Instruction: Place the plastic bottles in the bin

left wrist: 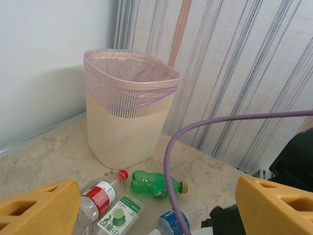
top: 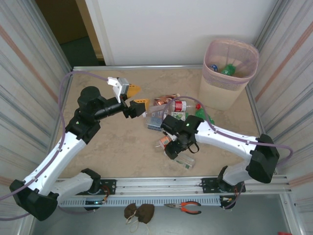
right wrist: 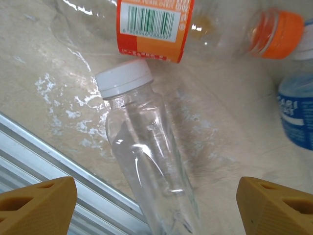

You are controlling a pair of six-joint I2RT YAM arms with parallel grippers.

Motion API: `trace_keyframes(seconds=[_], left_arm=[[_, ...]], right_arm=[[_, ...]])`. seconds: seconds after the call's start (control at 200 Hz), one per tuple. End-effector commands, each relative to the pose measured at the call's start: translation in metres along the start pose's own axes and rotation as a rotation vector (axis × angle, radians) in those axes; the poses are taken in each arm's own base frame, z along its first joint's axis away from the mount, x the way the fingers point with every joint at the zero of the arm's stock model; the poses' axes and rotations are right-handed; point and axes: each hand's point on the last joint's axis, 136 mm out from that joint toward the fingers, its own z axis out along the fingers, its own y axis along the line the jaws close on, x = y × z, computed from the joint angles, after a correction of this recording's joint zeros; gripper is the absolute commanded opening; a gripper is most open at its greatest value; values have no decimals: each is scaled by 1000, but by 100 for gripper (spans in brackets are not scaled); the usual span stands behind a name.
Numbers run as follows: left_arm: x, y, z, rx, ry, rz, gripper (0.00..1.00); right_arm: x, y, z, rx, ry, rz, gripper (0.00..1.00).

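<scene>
The table carries the beige bin in its far right corner. A pink liner covers the bin's rim, and a green bottle lies inside. The plastic bottles lie in a loose pile mid-table, near the bin but apart from it.

The left claw hovers at the pile's left edge, spread wide and empty, facing the bin. The right claw hangs over the pile's near side, also spread wide. A clear white-capped bottle lies on the table between its fingers, ungripped, with an orange-labelled bottle just beyond its cap.
</scene>
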Motion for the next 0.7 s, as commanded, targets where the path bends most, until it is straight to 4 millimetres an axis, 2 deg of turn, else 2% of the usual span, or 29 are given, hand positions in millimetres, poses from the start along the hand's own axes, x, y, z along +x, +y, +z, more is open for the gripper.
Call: trace_keyframes(seconds=[0.0,0.11,0.311,0.481,0.696], left_arm=[[-6,1,-8,-24,-22,-2,83],[-8,2,-12,-39,-28,-9,83],[-7,10,-18,-80,-38,-38,83],[-5,18,-20,-108,-42,-68,83],[-1,18,-24,-112,-54,-75,83]], right_arm=[[8,1,15,33,44,96,84],[19,-2,29,59,79,173,85],[40,-1,50,57,117,205,85],[45,1,60,45,118,245,76],[53,2,61,53,124,288,65]])
